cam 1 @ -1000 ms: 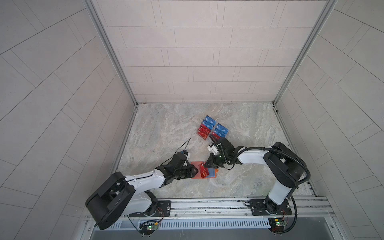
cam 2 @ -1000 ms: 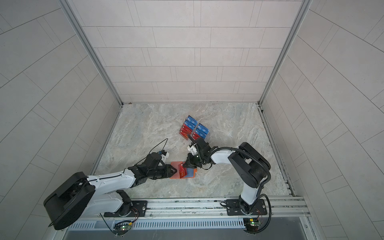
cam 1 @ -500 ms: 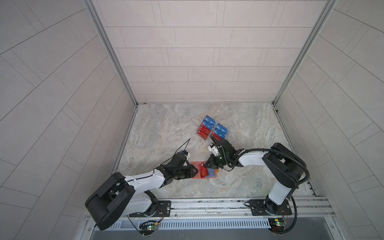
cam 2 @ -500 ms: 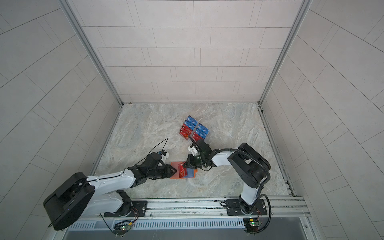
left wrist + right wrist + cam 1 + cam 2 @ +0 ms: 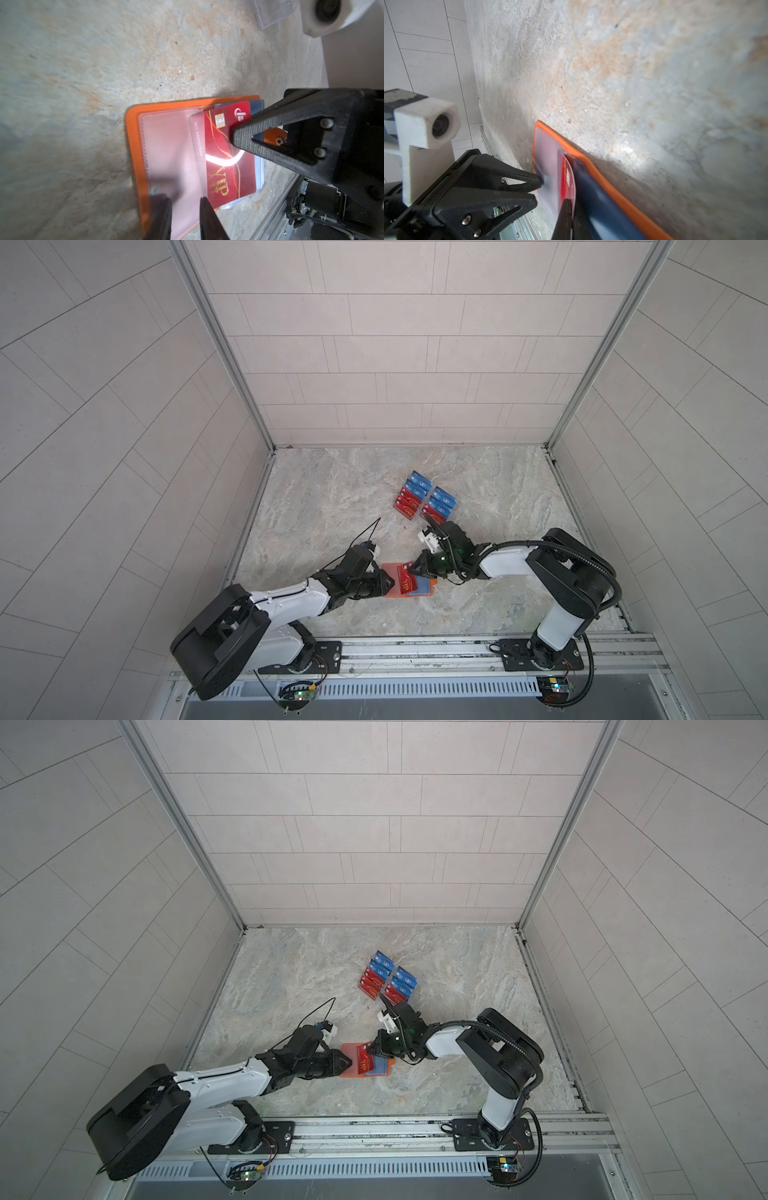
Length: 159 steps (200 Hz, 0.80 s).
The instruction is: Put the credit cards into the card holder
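Red card (image 5: 226, 166) pinched in R gripper (image 5: 235, 135), edge inside sleeve (image 5: 166, 149) of orange holder (image 5: 133, 145); L gripper (image 5: 538, 190) at sleeve, grip unclear.

The card holder (image 5: 133, 149) is orange with pinkish sleeves (image 5: 166, 149). The red card (image 5: 226, 178) bears gold "VIP" lettering and gold curves. The surface (image 5: 332, 497) is grey-beige, marble-veined.

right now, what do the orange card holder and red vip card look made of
Card holder: orange leather-like cover, matte, probably faux leather; clear glossy plastic sleeves inside. Red VIP card: glossy thin plastic; it shows a bright glare streak.
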Tool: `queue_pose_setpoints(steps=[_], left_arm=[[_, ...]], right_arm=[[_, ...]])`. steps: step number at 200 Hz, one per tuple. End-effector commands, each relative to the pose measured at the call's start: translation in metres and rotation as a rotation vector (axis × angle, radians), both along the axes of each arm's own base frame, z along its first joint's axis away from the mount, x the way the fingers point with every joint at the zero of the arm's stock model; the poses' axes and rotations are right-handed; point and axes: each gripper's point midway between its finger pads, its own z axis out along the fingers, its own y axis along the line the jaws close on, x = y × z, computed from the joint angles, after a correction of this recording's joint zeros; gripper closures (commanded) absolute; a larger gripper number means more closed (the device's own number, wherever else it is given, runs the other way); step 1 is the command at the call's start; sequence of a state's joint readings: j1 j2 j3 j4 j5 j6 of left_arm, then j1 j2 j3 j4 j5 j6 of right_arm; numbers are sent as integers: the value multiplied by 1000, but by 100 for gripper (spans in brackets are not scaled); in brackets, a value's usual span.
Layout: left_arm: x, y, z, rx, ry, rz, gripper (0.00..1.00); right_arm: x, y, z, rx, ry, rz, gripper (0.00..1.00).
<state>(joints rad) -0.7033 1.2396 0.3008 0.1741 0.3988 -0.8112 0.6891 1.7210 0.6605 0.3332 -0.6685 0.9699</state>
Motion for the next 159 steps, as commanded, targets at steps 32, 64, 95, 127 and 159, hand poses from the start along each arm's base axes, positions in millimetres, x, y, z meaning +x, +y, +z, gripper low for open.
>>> queue_pose_setpoints(steps=[32,64,95,127,159], left_arm=[[-12,11,-17,63,55,-6,73],[-12,11,-17,63,57,-6,73],[-12,10,-17,61,59,-6,73],[-10,6,-10,37,55,-3,72],[-5,0,2,4,49,3,69]], right_arm=[[-1,-16,-32,-95,45,-84,100],[0,-14,-32,-99,36,-103,100],[3,-14,-30,-120,7,-129,100],[0,-8,-24,-130,-8,-122,100],[-5,-14,-15,-177,-33,-109,88]])
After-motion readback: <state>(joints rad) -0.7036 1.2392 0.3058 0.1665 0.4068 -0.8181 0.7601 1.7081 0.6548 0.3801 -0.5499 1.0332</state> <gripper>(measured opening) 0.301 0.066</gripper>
